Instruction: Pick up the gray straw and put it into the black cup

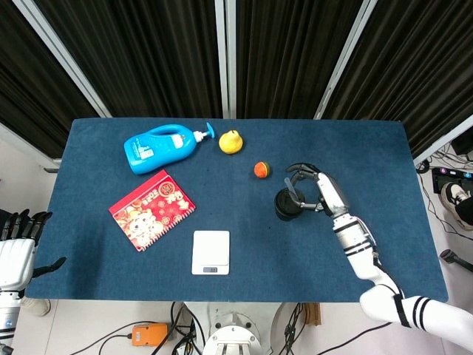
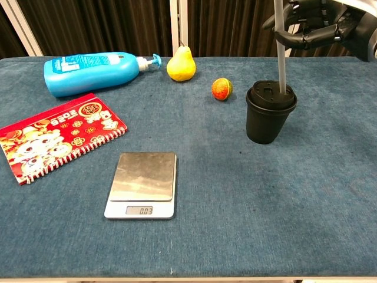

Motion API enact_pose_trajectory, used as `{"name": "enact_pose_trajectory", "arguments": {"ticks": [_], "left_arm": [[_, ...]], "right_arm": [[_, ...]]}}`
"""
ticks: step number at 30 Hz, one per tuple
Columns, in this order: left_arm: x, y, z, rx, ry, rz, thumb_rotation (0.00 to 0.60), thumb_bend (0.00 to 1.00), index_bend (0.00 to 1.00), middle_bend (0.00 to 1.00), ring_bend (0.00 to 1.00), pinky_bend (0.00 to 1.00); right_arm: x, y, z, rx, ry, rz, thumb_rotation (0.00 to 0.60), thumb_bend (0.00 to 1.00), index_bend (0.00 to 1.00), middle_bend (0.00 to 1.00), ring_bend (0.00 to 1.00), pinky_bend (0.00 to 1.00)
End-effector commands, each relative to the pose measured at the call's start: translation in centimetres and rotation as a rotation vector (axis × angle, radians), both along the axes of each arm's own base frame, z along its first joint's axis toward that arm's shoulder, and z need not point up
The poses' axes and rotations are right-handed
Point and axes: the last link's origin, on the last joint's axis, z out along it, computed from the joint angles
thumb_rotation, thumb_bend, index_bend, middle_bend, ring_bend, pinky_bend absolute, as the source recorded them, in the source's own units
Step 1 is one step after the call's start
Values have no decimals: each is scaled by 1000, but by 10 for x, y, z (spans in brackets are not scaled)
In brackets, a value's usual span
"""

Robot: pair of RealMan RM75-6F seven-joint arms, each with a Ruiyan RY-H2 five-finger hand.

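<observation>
The black cup with its lid stands right of the table's middle, also seen from above as black cup. The gray straw stands nearly upright, its lower end touching the lid near a hole at the right side. My right hand grips the straw's upper part above the cup; from the head view the right hand hovers just right of the cup. My left hand hangs off the table's left edge with fingers spread, holding nothing.
A small orange ball lies just left of the cup. A yellow pear and a blue pump bottle sit at the back. A red notebook and a kitchen scale lie nearer the front.
</observation>
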Motion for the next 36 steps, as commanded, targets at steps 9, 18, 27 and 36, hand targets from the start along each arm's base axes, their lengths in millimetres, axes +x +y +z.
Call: {"name": "enact_pose_trajectory", "arguments": {"ticks": [9,18,27,36], "left_arm": [[-1,1,-2,-5,-4,1,600,15,129,136,23,0],[0,3,-2,-6,0,-3,600,15,129,136,23,0],[2,4,-2,-5,3,-9,600,15,129,136,23,0],[4,6,2,-2,9,-15,600,15,129,136,23,0]], "right_arm": [[-22,2,-12,20,-106,-48,600,668,668,383,246,307],[-37,3,-23,38,-156,-65,600,664,539,383,180,237],[-45,8,-7,49,-117,-34,600,539,229,284,80,139],[-76,30,69,-150,106,-28,600,523,217,276,75,133]]}}
